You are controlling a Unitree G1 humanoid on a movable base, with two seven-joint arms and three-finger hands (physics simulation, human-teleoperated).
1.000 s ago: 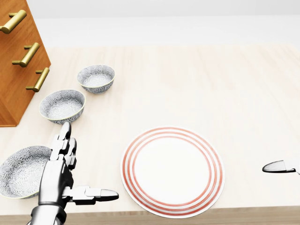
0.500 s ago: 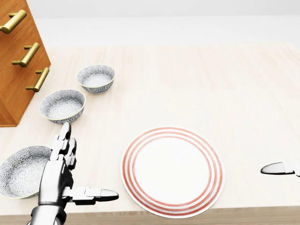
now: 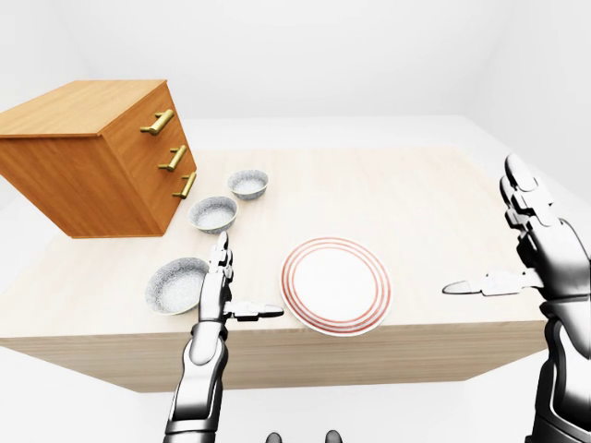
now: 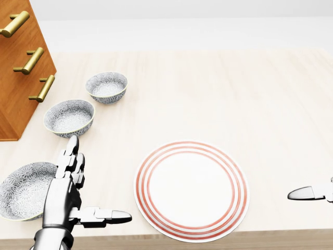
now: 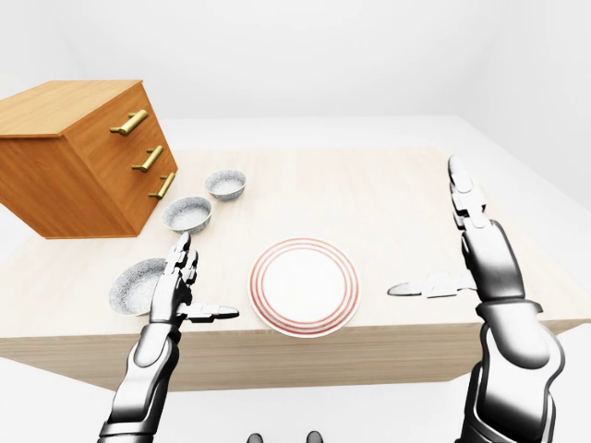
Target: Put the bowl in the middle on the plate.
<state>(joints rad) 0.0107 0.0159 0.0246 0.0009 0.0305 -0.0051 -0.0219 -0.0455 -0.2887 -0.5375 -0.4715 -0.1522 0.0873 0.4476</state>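
1. Against the earlier head view, only the right hand point(image 3: 540, 249) is being shown displaced: its thumb tip is sitting slightly lower and further left at the right edge. Bowls, plate and left hand point(image 4: 61, 200) are being shown unmoved.
2. Three patterned bowls are being counted in a slanting row at the left: the far bowl point(image 4: 106, 86), the middle bowl point(image 4: 69, 117) and the near bowl point(image 4: 23, 190). One red-ringed plate point(image 4: 191, 190) and one wooden cabinet point(image 3: 92, 157) with three brass handles point(image 4: 32, 61) are also being counted.
3. The middle bowl is being left untouched on the desk point(image 4: 234, 94), near the cabinet and well apart from the plate.
4. Both hands are being held open with fingers extended, gripping nothing. The left hand is being held between the near bowl and the plate.
5. The plate is being shown close to the desk's bottom edge, and bare desk is being left above it and to its right.
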